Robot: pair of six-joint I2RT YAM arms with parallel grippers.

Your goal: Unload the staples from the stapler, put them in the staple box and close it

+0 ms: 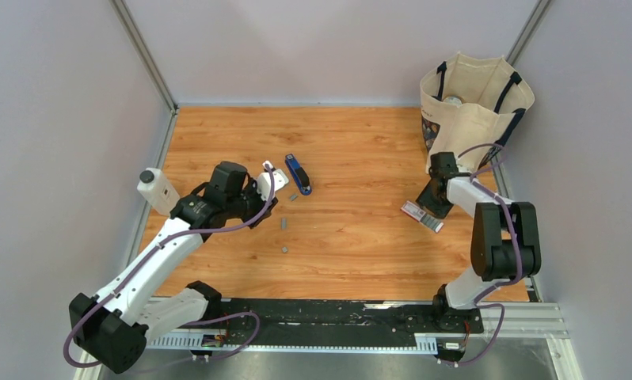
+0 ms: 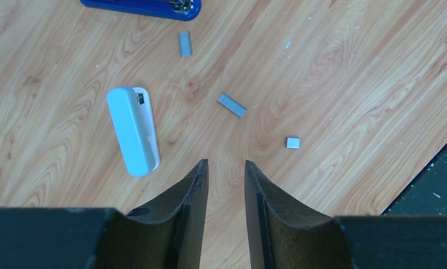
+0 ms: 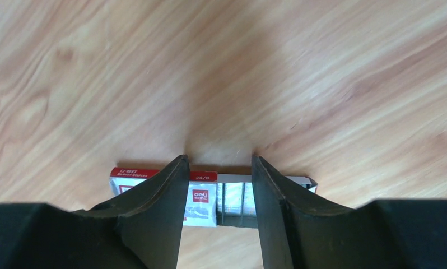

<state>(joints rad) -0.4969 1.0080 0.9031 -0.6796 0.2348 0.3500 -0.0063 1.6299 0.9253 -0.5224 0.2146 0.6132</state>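
Observation:
The dark-blue stapler (image 1: pixel 298 172) lies on the wooden table left of centre; only its lower edge (image 2: pixel 148 8) shows at the top of the left wrist view. Three loose bits of staples lie in a line below it: one (image 2: pixel 185 43) beside the stapler, a short strip (image 2: pixel 232 105) further on, and a small piece (image 2: pixel 292 142) nearest the arms. My left gripper (image 2: pixel 226 163) hovers over bare wood short of the strip, open by a narrow gap, holding nothing. My right gripper (image 3: pixel 218 159) stands open far to the right, away from the stapler.
A red-and-white box (image 3: pixel 201 196) with a grey tray lies crosswise under the right fingers. A small light-blue and white stapler rests left of the left fingers. A canvas tote bag (image 1: pixel 473 103) stands at the back right, a white bottle (image 1: pixel 156 188) at the left wall.

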